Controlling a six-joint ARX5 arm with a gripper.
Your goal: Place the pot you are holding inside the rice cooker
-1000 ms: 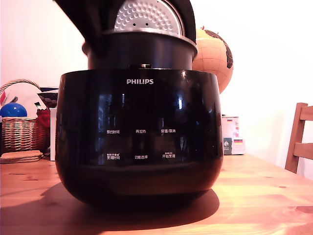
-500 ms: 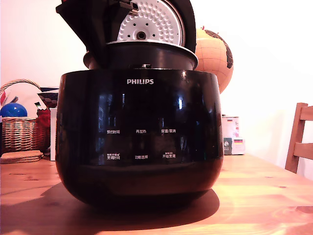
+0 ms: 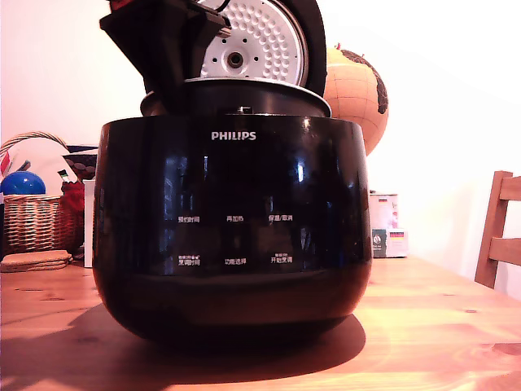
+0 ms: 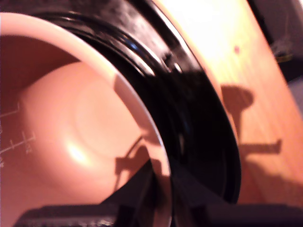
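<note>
1. The rice cooker (image 3: 232, 236) stands on the wooden desk (image 3: 440, 326), its lid (image 3: 264, 37) tipped up and back so the dimpled inner plate faces the exterior view.
2. The pot (image 3: 244, 99) sits in the cooker's mouth with only its rim and a short band of wall showing above the glossy body; I judge it mostly lowered but perhaps not fully seated.
3. The claw (image 4: 158, 208) is closed across the pot's rim, one finger inside the bowl and one outside, as the wrist view shows. In the exterior view the dark arm hangs above the rim on that view's left side.
4. The relation that matters: the pot hangs directly below the claw, gripped at one edge, so its weight lies off to one side of the hold. Its upright axis appears close to in line with the cooker's well, the rim roughly level.
5. In the wrist view the pale inside of the pot fills one side and the cooker's black inner ring curves close outside the rim, a narrow gap between them.
6. The next move, I judge, is a straight drop until the rim rests on the cooker, then letting go. A tilt from the one-sided hold could catch the rim on the ring.
</note>
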